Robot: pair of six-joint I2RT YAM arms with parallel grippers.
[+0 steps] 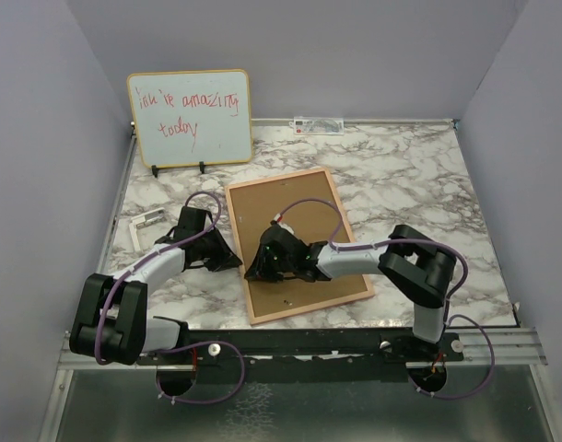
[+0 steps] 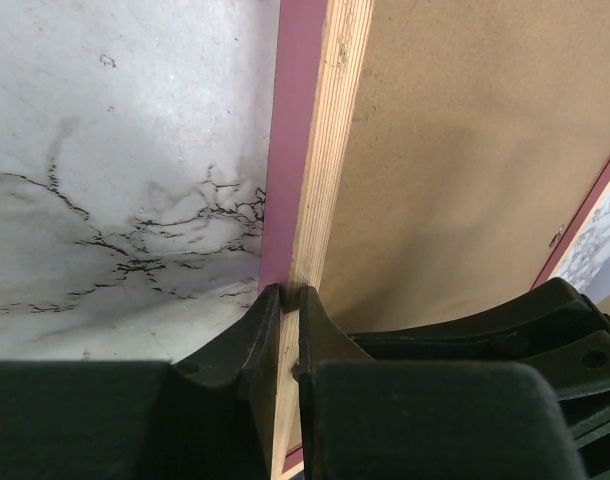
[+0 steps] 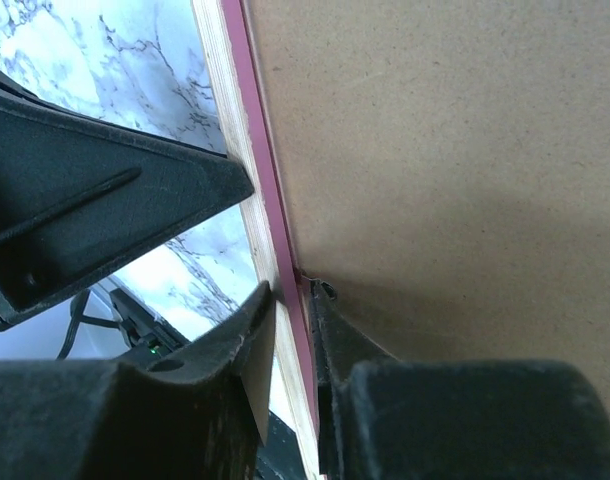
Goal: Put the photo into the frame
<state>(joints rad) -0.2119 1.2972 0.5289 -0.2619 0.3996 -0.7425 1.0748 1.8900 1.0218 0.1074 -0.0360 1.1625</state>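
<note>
The frame (image 1: pixel 299 241) lies back side up in the middle of the marble table, showing its brown backing board (image 1: pixel 295 226) inside a thin pinkish wood border. My left gripper (image 1: pixel 230 261) is at the frame's left edge. In the left wrist view its jaws (image 2: pixel 290 295) are shut on the layered wood edge (image 2: pixel 325 150). My right gripper (image 1: pixel 261 269) reaches across the board to that same left edge, close to the left one. In the right wrist view it (image 3: pixel 290 290) is opening around the border (image 3: pixel 247 160). The photo is hidden.
A yellow-edged whiteboard (image 1: pixel 190 118) with red handwriting stands at the back left. A small pale bracket-like object (image 1: pixel 145 226) lies near the table's left edge. A label strip (image 1: pixel 318 124) sits along the back wall. Grey walls close in both sides.
</note>
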